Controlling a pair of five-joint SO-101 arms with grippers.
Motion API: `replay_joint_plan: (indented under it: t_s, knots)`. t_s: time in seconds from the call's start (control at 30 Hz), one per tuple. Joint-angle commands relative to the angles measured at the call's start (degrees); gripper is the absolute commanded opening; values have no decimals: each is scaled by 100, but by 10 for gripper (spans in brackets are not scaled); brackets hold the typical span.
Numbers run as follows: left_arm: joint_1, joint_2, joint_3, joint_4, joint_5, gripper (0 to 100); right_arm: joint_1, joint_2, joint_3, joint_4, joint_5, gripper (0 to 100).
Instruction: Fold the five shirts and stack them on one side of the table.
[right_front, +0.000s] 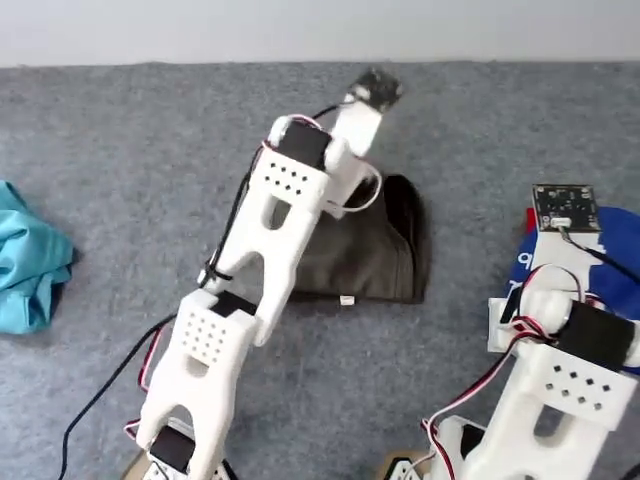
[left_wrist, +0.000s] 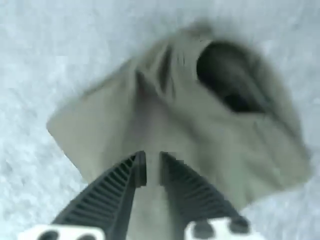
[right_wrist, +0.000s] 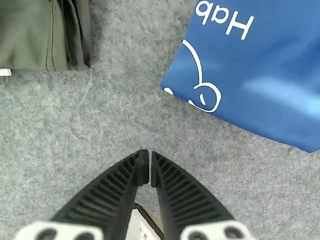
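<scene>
**A:** Where is your left claw?

**B:** My left claw (left_wrist: 152, 170) hangs over the olive shirt (left_wrist: 200, 135). Its jaws are drawn nearly together, with only a sliver between them. That view is blurred, but no cloth is pinched there.

**A:** And where does that shirt lie?

**B:** In the high view it sits at the centre of the frame on the grey tabletop (right_front: 130, 150). My left arm crosses over its left part. A small white tag (right_front: 347, 299) shows at its lower edge, and the dark neck opening is at its upper right.

**A:** The right claw?

**B:** My right claw (right_wrist: 150, 167) is closed on nothing, its tips almost meeting above bare grey surface. It sits between the olive shirt and the blue shirt (right_wrist: 260, 75) and touches neither.

**A:** Where is the blue one?

**B:** It lies flat at the right edge of the high view, with white print on it, partly under my right arm.

**A:** Any others?

**B:** A teal shirt (right_front: 30, 265) lies crumpled at the left edge of the high view, well apart from both arms.
</scene>
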Motion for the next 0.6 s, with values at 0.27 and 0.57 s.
replay_joint_plan:
  t_s: [0.27,0.57]
  knots:
    - [290,44,585,-1609,-132,14,31,-13,-18,-136,53,29]
    - [888,1477,-347,-3174,-158,19,31,-13,-18,-119,53,29]
